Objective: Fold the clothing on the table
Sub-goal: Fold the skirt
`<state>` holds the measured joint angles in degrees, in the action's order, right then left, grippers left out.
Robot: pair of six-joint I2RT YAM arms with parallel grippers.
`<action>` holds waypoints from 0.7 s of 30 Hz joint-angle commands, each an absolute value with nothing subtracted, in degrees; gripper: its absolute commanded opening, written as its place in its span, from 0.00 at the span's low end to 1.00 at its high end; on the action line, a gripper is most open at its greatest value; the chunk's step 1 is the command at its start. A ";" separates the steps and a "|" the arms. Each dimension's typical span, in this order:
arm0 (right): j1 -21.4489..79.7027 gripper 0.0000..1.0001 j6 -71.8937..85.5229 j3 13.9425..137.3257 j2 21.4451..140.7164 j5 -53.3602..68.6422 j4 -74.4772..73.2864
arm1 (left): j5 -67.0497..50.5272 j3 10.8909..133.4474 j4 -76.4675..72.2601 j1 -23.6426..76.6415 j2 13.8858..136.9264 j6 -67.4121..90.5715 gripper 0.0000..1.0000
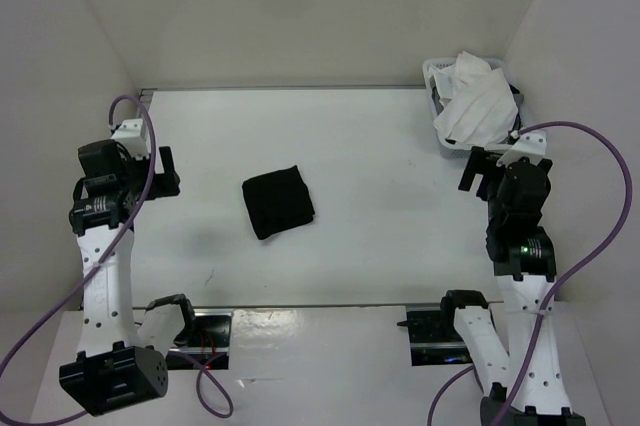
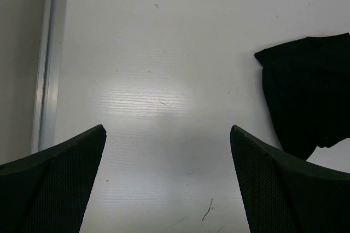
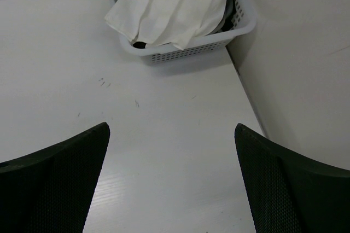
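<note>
Wide open and empty, the left gripper (image 2: 168,129) hangs over the table (image 2: 164,52), its fingers (image 2: 54,189) well left of the clothing (image 1: 278,202), a folded black square lying mid-table. At right, the right gripper (image 3: 172,127), also spread, faces a basket (image 3: 186,52) holding white cloth (image 3: 169,3).

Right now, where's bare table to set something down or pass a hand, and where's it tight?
Free: table from the clothing right to the right gripper; the band from the clothing to the far edge; the patch between left gripper and clothing. Crowded: far right corner, basket heaped with white cloth, right gripper beside it.
</note>
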<state>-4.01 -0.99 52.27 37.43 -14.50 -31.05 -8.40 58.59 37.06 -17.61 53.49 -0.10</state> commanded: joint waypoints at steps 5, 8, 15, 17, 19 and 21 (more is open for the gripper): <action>-5.54 0.99 -1.31 53.79 38.06 -12.57 -30.76 | -10.63 58.89 36.91 -18.02 52.04 -1.41 1.00; -5.54 0.99 -1.32 53.79 38.06 -12.57 -30.76 | -11.25 58.89 36.91 -18.02 52.03 -1.93 1.00; -5.54 0.99 -1.32 53.79 37.53 -11.43 -30.76 | -12.30 58.89 36.91 -18.02 50.98 -1.93 1.00; -6.06 0.99 -1.85 53.79 37.53 -11.43 -30.76 | -12.30 58.89 36.91 -18.02 50.98 -1.93 1.00; -6.06 0.99 -1.85 53.79 37.53 -11.43 -30.76 | -12.30 58.89 36.91 -18.02 50.98 -1.93 1.00; -6.06 0.99 -1.85 53.79 37.53 -10.81 -30.76 | -12.30 58.89 36.91 -18.02 50.98 -1.93 1.00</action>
